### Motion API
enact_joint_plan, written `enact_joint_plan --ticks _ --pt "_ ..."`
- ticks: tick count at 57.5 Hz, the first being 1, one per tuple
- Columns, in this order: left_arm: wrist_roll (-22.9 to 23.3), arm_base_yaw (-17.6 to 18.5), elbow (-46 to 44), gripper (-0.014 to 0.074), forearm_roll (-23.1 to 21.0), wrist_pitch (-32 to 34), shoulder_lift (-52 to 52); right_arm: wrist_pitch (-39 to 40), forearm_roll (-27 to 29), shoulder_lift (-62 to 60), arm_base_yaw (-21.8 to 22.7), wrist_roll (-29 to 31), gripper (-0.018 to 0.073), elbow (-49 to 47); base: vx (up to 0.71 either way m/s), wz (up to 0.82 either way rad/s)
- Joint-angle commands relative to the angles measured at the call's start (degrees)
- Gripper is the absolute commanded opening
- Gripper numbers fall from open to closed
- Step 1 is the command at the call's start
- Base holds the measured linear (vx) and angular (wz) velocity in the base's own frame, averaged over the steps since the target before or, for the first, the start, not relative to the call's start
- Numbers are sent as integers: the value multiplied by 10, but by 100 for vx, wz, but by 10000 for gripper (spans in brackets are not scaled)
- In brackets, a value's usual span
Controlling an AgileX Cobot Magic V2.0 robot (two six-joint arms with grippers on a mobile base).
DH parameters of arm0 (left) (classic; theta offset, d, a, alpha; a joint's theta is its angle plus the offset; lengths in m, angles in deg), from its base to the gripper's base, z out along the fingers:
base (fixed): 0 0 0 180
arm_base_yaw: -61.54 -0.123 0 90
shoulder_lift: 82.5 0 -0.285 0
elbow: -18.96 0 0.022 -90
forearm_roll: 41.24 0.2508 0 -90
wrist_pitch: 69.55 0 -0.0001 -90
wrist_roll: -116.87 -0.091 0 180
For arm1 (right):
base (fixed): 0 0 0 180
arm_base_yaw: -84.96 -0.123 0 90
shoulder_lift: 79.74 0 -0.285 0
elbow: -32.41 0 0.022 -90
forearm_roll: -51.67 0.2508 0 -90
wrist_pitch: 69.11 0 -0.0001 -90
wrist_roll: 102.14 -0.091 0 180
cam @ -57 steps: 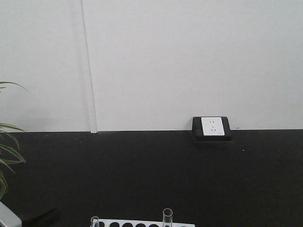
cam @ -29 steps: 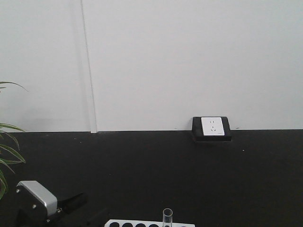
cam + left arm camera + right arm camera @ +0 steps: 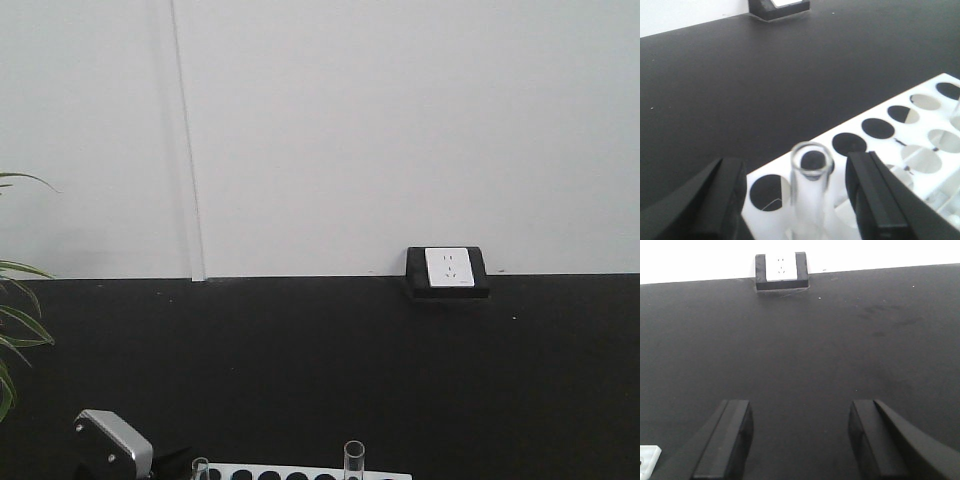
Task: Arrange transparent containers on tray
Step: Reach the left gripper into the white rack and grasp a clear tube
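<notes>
Glass tube [image 3: 811,197] is straddled (untouched) by the released left claw [image 3: 796,176], lower centre; closed off-centre, it could be tipped or cracked in the rack [image 3: 875,152]. Right claw [image 3: 800,440]: released, empty.

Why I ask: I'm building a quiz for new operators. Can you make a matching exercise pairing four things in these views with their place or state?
Column 1
1. left pincer
2. right pincer
3. test tube
4. wall socket

Column 2
A. against the white wall, at the table's far edge
B. open, above bare black tabletop
C. upright in a hole of the white rack
D. open, straddling the tube without touching it

Pairs: 1-D, 2-B, 3-C, 4-A
</notes>
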Motion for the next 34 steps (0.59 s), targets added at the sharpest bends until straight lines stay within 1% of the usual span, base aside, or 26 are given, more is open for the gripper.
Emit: enact_joint_plan --ticks 1,10,11,34 --pt "6 4 -16 526 3 51 -17 42 -1 3 1 3 491 -19 0 0" --pt "6 4 -16 479 3 52 -17 42 -1 3 1 3 491 -19 0 0" --pt "6 4 -16 435 3 52 -17 42 -1 3 1 3 491 -19 0 0" --pt "4 4 -16 194 3 74 -17 42 -1 3 1 3 491 -19 0 0"
